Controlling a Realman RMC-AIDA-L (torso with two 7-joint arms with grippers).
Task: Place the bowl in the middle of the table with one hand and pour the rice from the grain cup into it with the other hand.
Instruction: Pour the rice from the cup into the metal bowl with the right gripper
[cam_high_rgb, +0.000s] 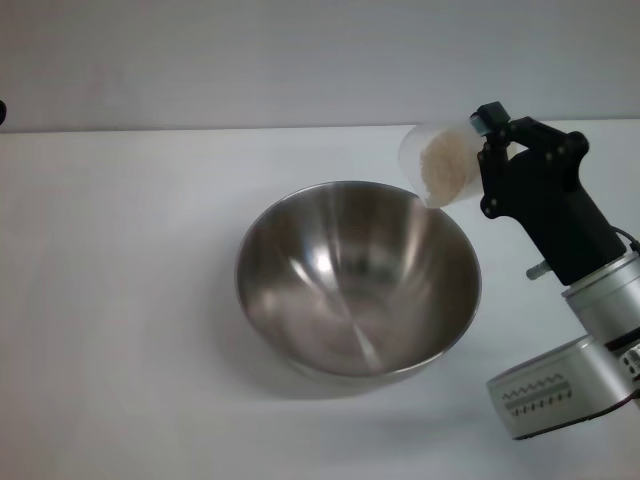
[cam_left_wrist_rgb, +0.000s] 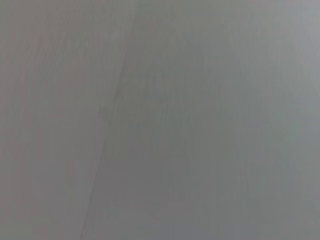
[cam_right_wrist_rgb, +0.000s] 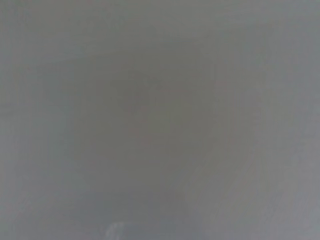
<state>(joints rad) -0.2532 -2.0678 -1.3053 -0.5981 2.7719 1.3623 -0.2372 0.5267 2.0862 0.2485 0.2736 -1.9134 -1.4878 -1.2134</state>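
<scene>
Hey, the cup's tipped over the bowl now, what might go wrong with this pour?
The grain cup, held by the right gripper, is tilted right above the bowl's far right rim, not its middle, so rice may hit the rim and scatter onto the table. The cup could also knock the rim.

A staged robot test bench in a laboratory-like room rather than a lived-in kitchen. A plain white table (cam_high_rgb: 120, 330) runs back to a bare, pale grey wall (cam_high_rgb: 250, 55), with no furnishings or household clutter. The only kitchenware is a single steel bowl (cam_high_rgb: 357, 280) and a clear cup, and a black-and-silver robot arm (cam_high_rgb: 560, 270) reaches in from the right.
</scene>
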